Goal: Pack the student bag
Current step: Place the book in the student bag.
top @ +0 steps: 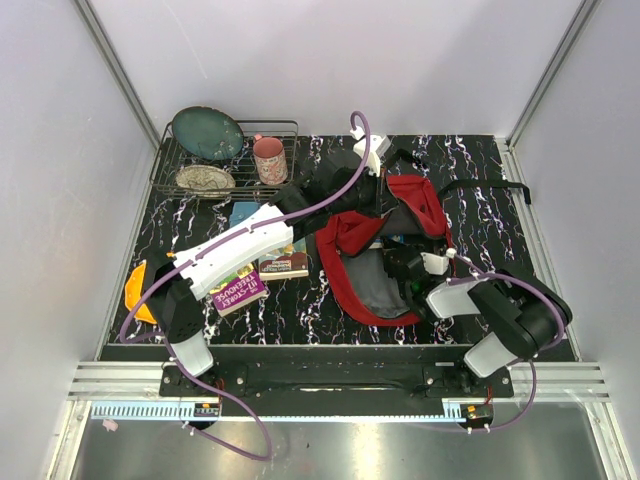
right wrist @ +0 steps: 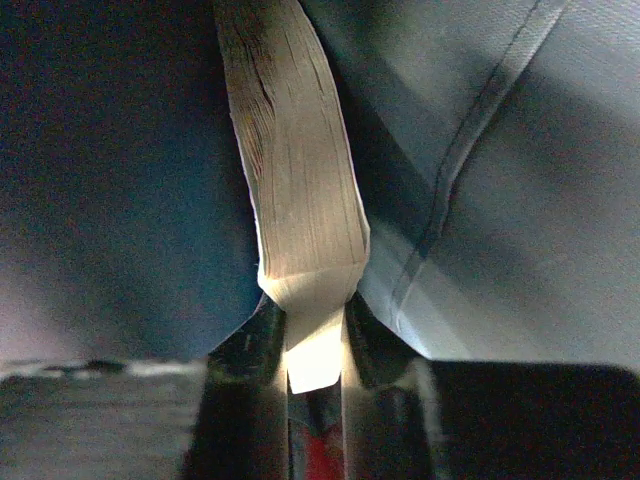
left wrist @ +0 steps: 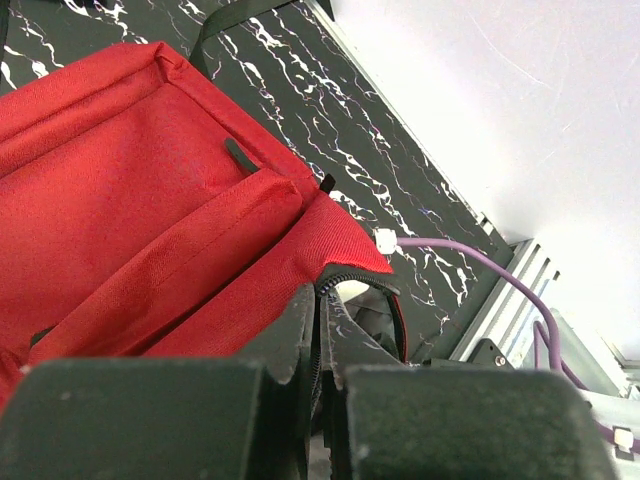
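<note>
Red student bag (left wrist: 130, 200) rim pinched in left tool (left wrist: 318, 312).

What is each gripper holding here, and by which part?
The left gripper holds the student bag, fingers pinching its zippered opening rim. The right gripper pinches a book by the near end of its page block, inside the bag.

At the far left of the black marbled table (top: 480, 190), a wire rack (top: 282, 123) holding a tilted dark green dish (top: 207, 133), a speckled plate (top: 205, 179) lying flat and an upright pink cup (top: 269, 160); by the left edge, an orange object (top: 137, 290).
</note>
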`<control>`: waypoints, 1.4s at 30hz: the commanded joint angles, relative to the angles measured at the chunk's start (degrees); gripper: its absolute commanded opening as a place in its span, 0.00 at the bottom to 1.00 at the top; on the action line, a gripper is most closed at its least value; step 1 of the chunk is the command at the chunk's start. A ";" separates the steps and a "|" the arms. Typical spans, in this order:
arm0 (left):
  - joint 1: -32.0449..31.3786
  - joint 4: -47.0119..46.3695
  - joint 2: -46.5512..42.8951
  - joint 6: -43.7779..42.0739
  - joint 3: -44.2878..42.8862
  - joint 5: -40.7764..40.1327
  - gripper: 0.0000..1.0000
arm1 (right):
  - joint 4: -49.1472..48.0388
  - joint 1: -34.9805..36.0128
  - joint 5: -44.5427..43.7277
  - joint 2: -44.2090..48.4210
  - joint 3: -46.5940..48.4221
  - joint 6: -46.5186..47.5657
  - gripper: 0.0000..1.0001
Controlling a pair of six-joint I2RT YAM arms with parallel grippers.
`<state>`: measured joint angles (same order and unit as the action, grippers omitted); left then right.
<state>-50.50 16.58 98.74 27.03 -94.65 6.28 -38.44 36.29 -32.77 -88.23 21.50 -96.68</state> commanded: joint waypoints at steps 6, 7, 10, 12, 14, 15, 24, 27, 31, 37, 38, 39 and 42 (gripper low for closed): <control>1.19 -4.63 -3.20 0.13 -0.27 0.83 0.00 | -3.51 -1.23 2.18 4.61 -2.07 1.48 0.73; 1.28 -4.71 -3.20 0.13 -0.10 0.84 0.00 | 0.77 -1.23 3.93 6.12 -2.33 2.02 0.76; 1.72 -4.80 -3.20 0.22 0.26 1.01 0.00 | 7.56 -1.23 7.45 11.40 -4.18 2.38 0.83; 2.07 -5.06 -3.29 0.40 0.52 1.10 0.00 | 9.16 -1.14 8.16 15.07 -6.63 1.68 0.85; 2.33 -5.33 -3.11 0.57 0.78 1.19 0.00 | 11.62 -1.14 8.34 17.64 -7.78 1.41 0.86; 2.34 -5.33 -3.20 0.66 0.78 1.36 0.00 | 13.02 -1.22 8.17 19.91 -7.96 2.02 0.86; 3.04 -5.33 -3.55 -0.66 2.98 2.24 0.00 | 23.47 -1.14 14.83 39.23 -8.15 12.72 0.80; 4.09 -5.32 -3.64 -0.22 5.43 4.17 0.00 | 37.97 -1.22 13.45 45.57 -5.15 13.19 0.73; 5.24 -6.39 -3.47 0.04 9.66 14.17 0.28 | 42.21 -1.14 12.21 49.46 -6.20 13.28 0.72; 6.28 -5.16 -11.45 -1.89 19.93 8.51 0.62 | 53.43 -1.23 18.27 59.11 -0.76 24.77 0.79; 6.90 -4.63 -14.42 -1.80 21.42 6.92 0.63 | 55.47 -1.05 18.71 61.48 0.81 26.18 0.79; 7.52 -4.45 -16.02 -1.54 24.57 5.33 0.68 | 57.49 -1.05 19.50 66.73 1.61 28.63 0.79; 10.94 -3.05 -22.26 0.21 31.16 -2.48 0.77 | 64.00 -1.14 20.73 76.06 5.12 33.90 0.77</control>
<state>-43.48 14.72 85.84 26.30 -68.88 13.32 16.82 35.24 -15.00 -22.35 19.88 -73.23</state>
